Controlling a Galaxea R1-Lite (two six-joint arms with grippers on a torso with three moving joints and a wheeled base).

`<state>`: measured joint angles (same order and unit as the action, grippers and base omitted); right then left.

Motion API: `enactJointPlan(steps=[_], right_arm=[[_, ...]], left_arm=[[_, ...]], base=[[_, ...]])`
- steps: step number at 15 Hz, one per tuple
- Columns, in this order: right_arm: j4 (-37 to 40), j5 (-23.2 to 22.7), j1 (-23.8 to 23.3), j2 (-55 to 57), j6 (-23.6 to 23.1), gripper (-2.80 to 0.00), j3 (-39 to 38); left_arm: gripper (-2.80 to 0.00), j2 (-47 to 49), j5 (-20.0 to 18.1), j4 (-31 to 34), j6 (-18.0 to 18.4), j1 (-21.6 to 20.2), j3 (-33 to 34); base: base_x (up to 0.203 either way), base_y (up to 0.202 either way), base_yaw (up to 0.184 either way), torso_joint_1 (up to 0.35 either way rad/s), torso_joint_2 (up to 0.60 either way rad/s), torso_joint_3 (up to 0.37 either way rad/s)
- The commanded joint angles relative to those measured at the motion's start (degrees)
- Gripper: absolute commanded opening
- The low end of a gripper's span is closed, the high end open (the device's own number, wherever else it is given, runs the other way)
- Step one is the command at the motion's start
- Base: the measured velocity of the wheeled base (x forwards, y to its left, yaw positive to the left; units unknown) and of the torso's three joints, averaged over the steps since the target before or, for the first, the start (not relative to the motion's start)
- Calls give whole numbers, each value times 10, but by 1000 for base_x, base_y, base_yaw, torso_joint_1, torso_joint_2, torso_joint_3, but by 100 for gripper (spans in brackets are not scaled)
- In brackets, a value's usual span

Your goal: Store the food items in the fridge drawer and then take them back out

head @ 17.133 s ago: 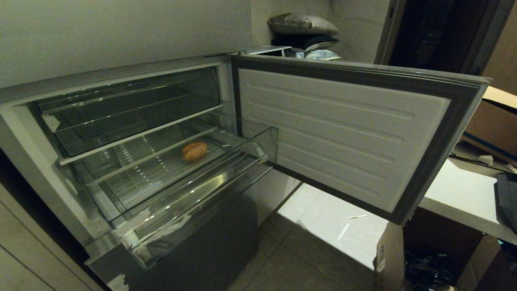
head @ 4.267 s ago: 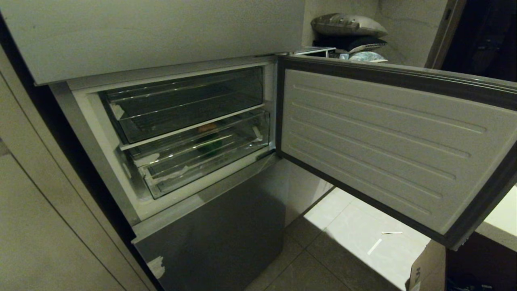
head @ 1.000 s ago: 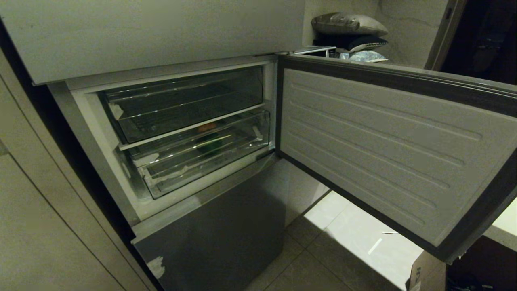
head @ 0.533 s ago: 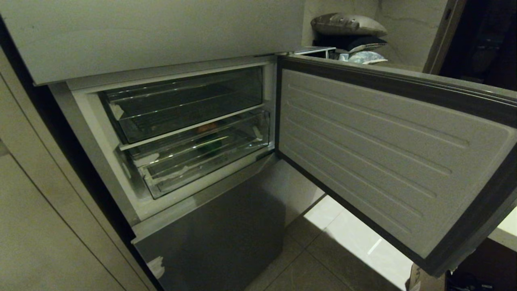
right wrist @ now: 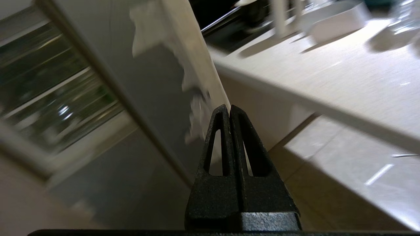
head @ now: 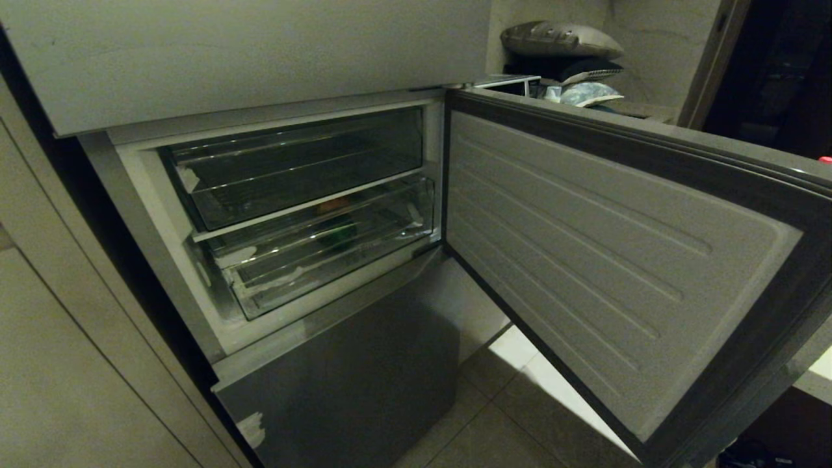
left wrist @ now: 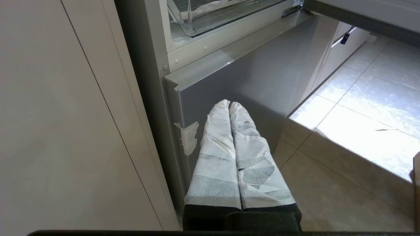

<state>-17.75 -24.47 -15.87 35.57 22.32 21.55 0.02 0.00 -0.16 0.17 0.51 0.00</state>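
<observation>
Clear plastic, the fridge drawer (head: 325,253) sits pushed in under the upper bin, and behind its front an orange-brown lump, probably one of the food items (head: 333,205), shows only dimly. The storing step looks done, and the fridge door (head: 604,260) stands half open. The right gripper (right wrist: 229,109), fingers pressed together and empty, is at the door's outer edge. The left gripper (left wrist: 229,104), also closed, is by the lower front panel. Next, I think, the door must be pushed fully shut.
</observation>
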Motion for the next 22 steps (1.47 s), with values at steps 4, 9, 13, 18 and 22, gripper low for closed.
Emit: enactJointPlan(steps=[4,9,13,18,22], right_arm=[[108,66,167,-136,3,-280,8],[123,145,241,-156,2,-280,10],[114,151,265,-111,0,-280,20],[-11,163,266,33,3,-280,31],[-61,68,267,123,4,-280,63]], left_arm=[[-280,0,0,0,0,0,0],[-280,0,0,0,0,0,0],[-280,0,0,0,0,0,0],[-280,0,0,0,0,0,0],[-280,0,0,0,0,0,0]], base=[[0,0,0,0,0,0],[0,0,0,0,0,0],[0,0,0,0,0,0],[0,0,0,0,0,0],[0,0,0,0,0,0]])
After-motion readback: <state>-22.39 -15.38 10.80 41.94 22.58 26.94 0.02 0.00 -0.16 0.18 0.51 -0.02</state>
